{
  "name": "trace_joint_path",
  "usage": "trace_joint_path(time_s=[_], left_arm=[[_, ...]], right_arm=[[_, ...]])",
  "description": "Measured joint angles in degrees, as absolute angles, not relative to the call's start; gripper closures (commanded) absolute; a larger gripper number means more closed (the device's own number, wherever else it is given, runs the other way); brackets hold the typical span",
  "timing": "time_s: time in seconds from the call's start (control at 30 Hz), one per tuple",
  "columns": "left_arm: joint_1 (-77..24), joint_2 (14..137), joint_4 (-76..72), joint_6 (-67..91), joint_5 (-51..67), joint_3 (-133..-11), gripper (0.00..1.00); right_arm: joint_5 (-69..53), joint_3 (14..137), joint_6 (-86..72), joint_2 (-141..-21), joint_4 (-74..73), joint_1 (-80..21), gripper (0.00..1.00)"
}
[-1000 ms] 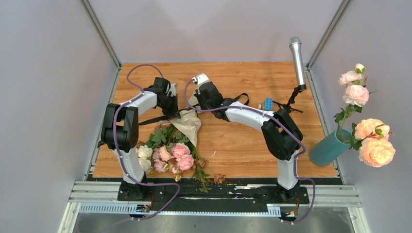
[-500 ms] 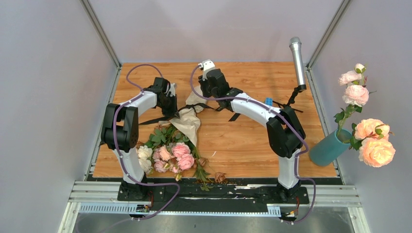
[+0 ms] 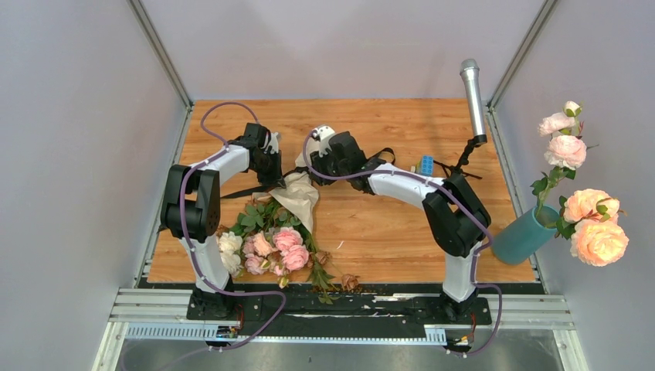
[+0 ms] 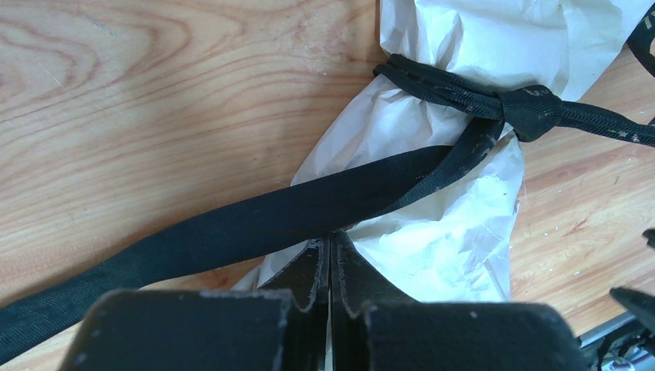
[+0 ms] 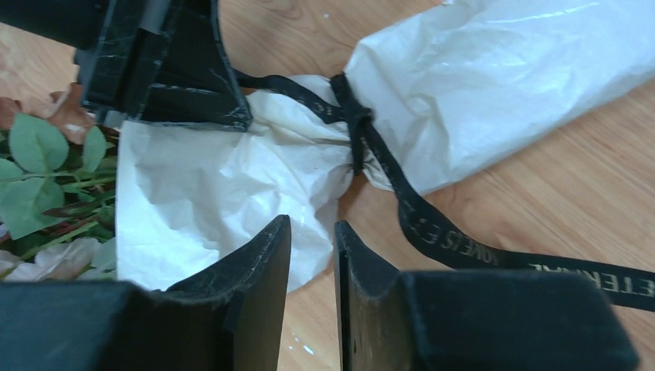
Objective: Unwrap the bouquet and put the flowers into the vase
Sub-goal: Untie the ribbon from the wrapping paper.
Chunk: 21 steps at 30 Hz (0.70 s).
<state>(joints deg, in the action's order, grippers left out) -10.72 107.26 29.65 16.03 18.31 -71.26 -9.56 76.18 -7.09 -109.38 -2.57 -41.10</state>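
Note:
The bouquet lies on the table's left half: pink and cream flowers (image 3: pixel 270 243) at the near end, crumpled paper (image 3: pixel 298 197) at the far end. A black ribbon (image 4: pixel 232 224) is knotted round the paper's neck (image 5: pixel 357 127). My left gripper (image 4: pixel 330 241) is shut, its tips against the ribbon and the paper; in the top view it (image 3: pixel 272 171) sits at the paper's left side. My right gripper (image 5: pixel 313 228) stands a little open above the paper's edge, nothing between its fingers. The teal vase (image 3: pixel 522 236) leans off the table's right edge.
Large peach and pink roses (image 3: pixel 596 236) stand in the vase. A silver microphone (image 3: pixel 473 89) on a black stand rises at the back right, with a small blue block (image 3: pixel 425 165) to its left. Loose ribbon tails (image 3: pixel 382 157) trail across the boards, and dried petals (image 3: pixel 349 284) lie near the front edge.
My right gripper swung toward the back with the ribbon, then came back to the paper and opened, letting go. The left arm has not moved.

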Motion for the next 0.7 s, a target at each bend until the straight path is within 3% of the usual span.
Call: trace_joint_path(time_s=[0.7], left_arm=[[-10.7,107.3,29.6,16.0,18.4,-71.3,1.0]], right_arm=[[-6.0,85.9,-11.9,-119.3,-4.0,-41.4,0.73]])
